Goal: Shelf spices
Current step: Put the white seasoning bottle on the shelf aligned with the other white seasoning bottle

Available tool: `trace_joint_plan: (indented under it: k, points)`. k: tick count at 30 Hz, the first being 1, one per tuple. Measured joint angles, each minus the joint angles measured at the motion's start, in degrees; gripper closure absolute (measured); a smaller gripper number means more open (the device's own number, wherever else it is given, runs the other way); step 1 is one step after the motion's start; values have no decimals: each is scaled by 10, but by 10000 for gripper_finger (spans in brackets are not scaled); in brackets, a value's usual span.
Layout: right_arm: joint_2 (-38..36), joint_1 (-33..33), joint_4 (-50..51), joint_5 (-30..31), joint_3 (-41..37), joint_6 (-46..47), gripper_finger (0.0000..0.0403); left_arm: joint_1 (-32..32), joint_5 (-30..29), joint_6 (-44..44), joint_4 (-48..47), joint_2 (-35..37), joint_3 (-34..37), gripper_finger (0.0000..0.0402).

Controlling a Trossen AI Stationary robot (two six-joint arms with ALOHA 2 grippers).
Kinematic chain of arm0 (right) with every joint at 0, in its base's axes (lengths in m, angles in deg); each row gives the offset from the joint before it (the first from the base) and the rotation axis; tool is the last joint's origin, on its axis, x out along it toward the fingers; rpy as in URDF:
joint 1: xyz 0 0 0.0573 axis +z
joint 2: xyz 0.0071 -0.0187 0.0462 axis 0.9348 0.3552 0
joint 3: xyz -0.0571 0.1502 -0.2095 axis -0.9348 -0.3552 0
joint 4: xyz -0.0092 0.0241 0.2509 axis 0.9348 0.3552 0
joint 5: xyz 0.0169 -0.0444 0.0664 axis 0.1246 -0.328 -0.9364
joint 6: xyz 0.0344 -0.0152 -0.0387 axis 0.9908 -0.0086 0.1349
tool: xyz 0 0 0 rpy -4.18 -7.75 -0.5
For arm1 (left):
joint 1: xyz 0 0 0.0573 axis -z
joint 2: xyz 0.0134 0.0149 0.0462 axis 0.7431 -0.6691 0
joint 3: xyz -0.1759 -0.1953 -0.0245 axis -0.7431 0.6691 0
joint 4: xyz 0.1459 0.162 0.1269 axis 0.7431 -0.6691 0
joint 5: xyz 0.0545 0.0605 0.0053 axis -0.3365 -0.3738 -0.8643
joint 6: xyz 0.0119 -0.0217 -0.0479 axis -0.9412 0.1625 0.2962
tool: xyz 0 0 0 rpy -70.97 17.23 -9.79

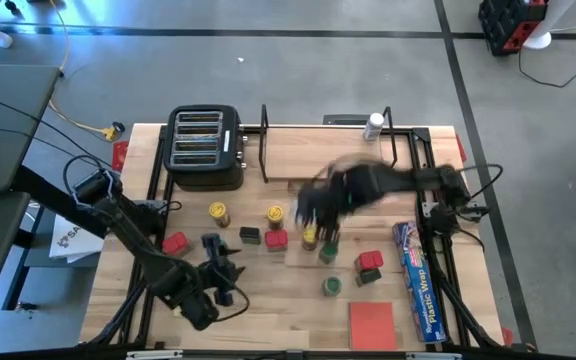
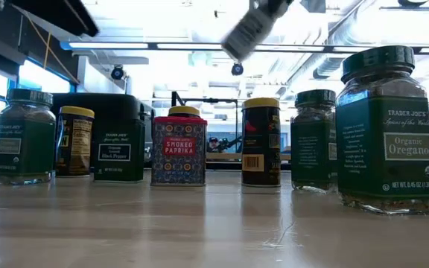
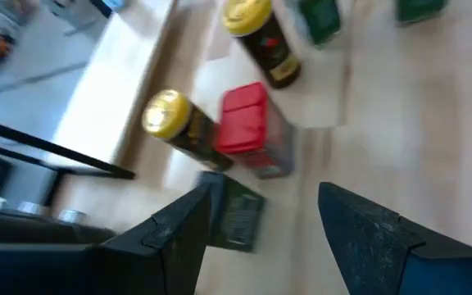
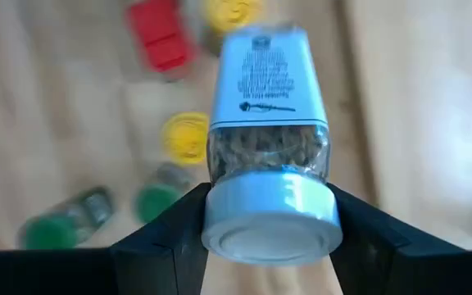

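My right gripper (image 4: 270, 215) is shut on a jar with a white lid and a white label (image 4: 267, 90), in the air above the cluster of spices (image 1: 308, 238) near the table's middle. In the low view this jar (image 2: 248, 30) hangs tilted above the standing spices. My left gripper (image 3: 265, 192) is open over the table's near left part (image 1: 218, 268), above a black tin (image 3: 238, 215), with a red tin (image 3: 248, 131) and yellow-lidded jars (image 3: 170, 119) beyond it. The shelf (image 1: 338, 150) stands at the far edge, with another white-lidded jar (image 1: 373, 125) on it. My right gripper pinches the jar at its lid end (image 4: 220, 217), one finger on each side of the white lid. The jar's body points away from the wrist, past the fingers. It is lifted clear of the table and tilted.
A black toaster (image 1: 206, 148) stands left of the shelf. A long blue plastic-wrap box (image 1: 418, 282) lies along the right side, and a flat red square (image 1: 372, 322) lies near the front edge. Green-lidded jars (image 1: 330, 285) and red tins (image 1: 370, 262) stand between them.
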Motion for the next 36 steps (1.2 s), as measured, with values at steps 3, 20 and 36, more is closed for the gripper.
trace_joint_plan:
  k: [3, 20, 36]
  points:
    - [-13, -89, -22, -81, -8, -87, 213, -33, -1, -43, -13, 0, 0, 182]
    - [-15, -371, -13, -72, -174, -348, 213, -139, -11, -139, 2, 4, 1, 218]
    - [-14, -437, -13, 20, -275, -416, 200, -291, 221, -483, 350, 19, 1, 234]
